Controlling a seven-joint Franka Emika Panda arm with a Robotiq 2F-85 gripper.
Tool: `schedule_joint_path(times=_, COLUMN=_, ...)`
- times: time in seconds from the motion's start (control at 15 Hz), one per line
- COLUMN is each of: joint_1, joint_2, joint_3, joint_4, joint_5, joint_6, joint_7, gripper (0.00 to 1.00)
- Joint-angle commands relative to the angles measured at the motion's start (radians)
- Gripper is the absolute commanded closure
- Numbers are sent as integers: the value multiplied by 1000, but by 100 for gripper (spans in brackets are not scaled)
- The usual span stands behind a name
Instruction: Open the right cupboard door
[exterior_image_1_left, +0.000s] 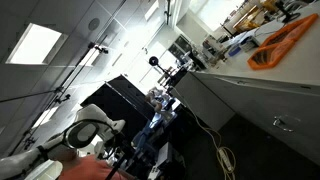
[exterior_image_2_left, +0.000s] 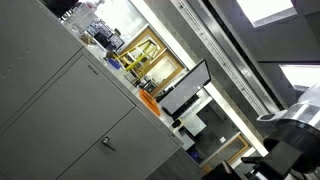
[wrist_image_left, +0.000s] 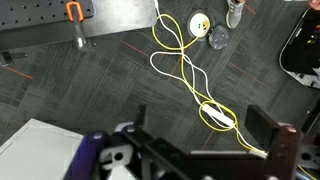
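The cupboard doors are pale grey panels under a counter. In an exterior view two doors show, one with a small silver bar handle (exterior_image_2_left: 107, 143), (exterior_image_2_left: 92, 70); I cannot tell which of them is the right cupboard door. In an exterior view a door front with a handle (exterior_image_1_left: 283, 123) shows at the far right. My gripper (wrist_image_left: 201, 113) is open and empty in the wrist view, pointing down at the carpet floor, far from the doors. My arm shows low in both exterior views (exterior_image_1_left: 88, 131) (exterior_image_2_left: 290, 135).
A yellow cable (wrist_image_left: 180, 60) loops over the dark carpet under the gripper, near a round white and yellow object (wrist_image_left: 200, 24). An orange object (exterior_image_1_left: 285, 40) lies on the counter. A black monitor (exterior_image_2_left: 185, 90) and desks with equipment (exterior_image_1_left: 165, 95) stand beyond.
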Motion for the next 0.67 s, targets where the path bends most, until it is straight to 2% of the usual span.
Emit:
schedule_joint_path(times=0.0, joint_1=-13, joint_2=-1, joint_3=10, joint_4=2, joint_5=6, joint_6=-6, joint_7=-6, gripper=0)
schedule_joint_path(times=0.27, joint_1=-19, joint_2=1, joint_3=10, joint_4=4, joint_5=-4, joint_6=9, joint_7=-11, gripper=0)
schedule_joint_path(times=0.6, joint_1=-59, joint_2=29, joint_3=2, joint_4=31, joint_5=-158, joint_6=77, joint_7=-109, gripper=0)
